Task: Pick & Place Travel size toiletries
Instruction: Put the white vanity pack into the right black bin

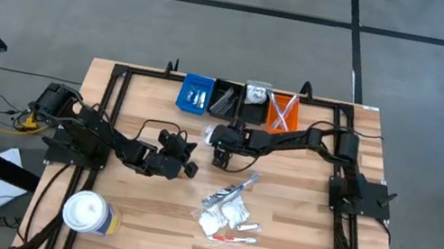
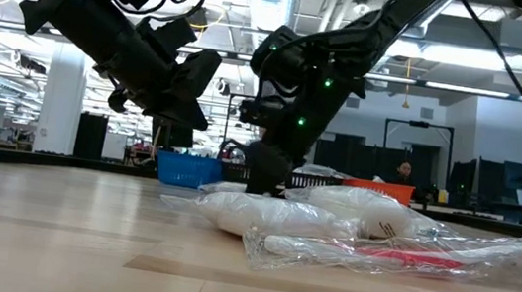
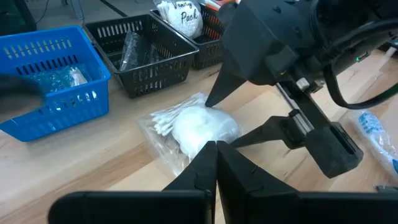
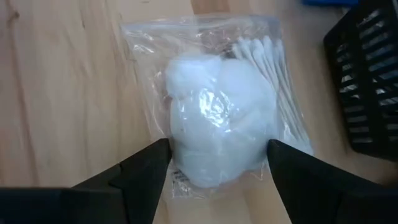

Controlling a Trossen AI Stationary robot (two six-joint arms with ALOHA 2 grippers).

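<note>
I am holding my right gripper spread wide, a finger on each side of a clear bag of cotton balls and swabs that is lying on the wooden table, with the black bin toward twelve o'clock. My left gripper is clenched on nothing, hovering at nine o'clock of that bag. More sachets are lying at six o'clock.

My wooden table carries a row of bins along its far edge and a white tub near the front left corner. A sachet of cotton lies flat below me, and a pile of sachets sits mid-table.
</note>
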